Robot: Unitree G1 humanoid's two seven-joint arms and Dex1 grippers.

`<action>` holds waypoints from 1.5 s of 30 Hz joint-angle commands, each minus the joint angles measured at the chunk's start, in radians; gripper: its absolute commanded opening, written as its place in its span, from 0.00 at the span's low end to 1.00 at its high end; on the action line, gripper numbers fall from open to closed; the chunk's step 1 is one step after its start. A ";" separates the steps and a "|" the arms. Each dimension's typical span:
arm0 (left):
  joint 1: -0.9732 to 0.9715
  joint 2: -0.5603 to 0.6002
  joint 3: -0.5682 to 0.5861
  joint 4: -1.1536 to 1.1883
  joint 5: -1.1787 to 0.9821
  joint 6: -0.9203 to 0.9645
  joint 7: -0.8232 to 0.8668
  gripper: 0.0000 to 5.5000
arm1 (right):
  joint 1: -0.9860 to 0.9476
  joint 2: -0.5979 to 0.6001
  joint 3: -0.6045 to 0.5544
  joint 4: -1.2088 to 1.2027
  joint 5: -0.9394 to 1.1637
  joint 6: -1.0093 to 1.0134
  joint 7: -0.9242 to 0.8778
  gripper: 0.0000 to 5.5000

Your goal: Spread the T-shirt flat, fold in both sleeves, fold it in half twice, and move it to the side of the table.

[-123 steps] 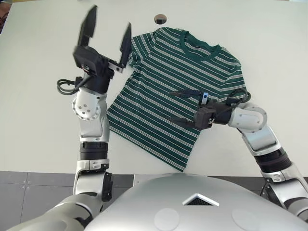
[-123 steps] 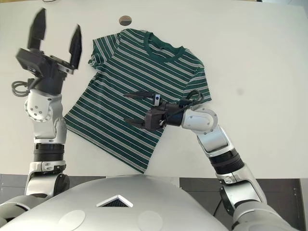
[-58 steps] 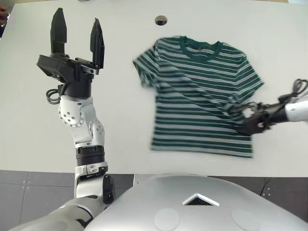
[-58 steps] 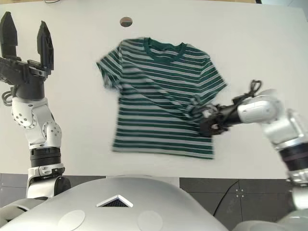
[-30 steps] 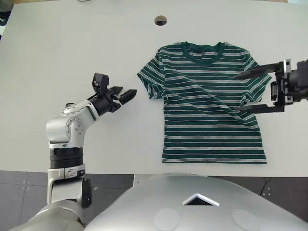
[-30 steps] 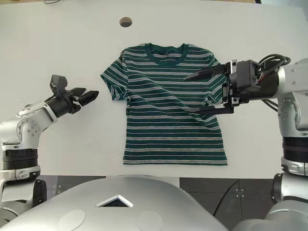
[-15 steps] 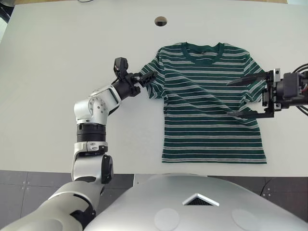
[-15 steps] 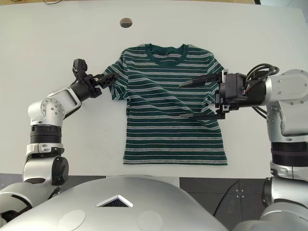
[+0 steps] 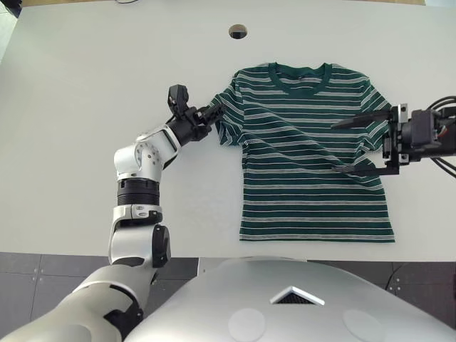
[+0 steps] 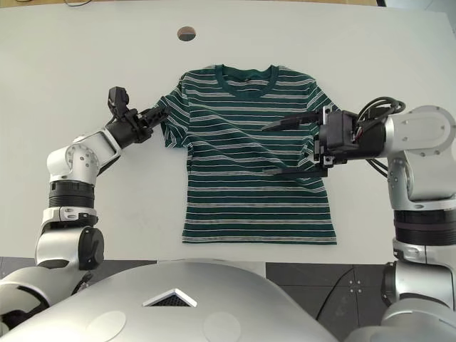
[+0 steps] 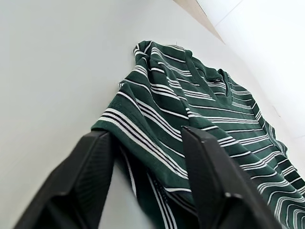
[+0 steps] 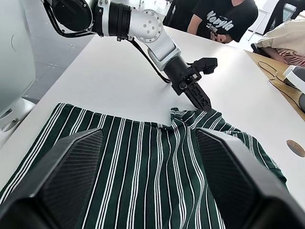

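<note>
T-shirt: now flat, squared on counter. Left hand, open, has arrived at left sleeve; right hand, open, over right side. Sleeve folding seemingly due.

The green striped cotton T-shirt was lying crooked and now lies straight. The left gripper came down to the shirt's left sleeve. The right gripper moved over its right side.
</note>
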 commanded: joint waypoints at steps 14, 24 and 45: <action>0.097 -0.011 0.005 -0.003 0.037 0.055 0.043 0.02 | -0.029 0.027 0.008 0.023 -0.022 -0.019 0.001 0.65; 0.103 0.159 0.089 -0.050 -0.010 0.114 -0.069 0.02 | -0.022 0.054 0.023 0.015 -0.017 -0.015 -0.014 0.65; -0.031 0.143 0.173 -0.124 -0.060 0.218 -0.010 0.02 | -0.005 0.108 0.042 0.011 -0.004 -0.019 0.000 0.65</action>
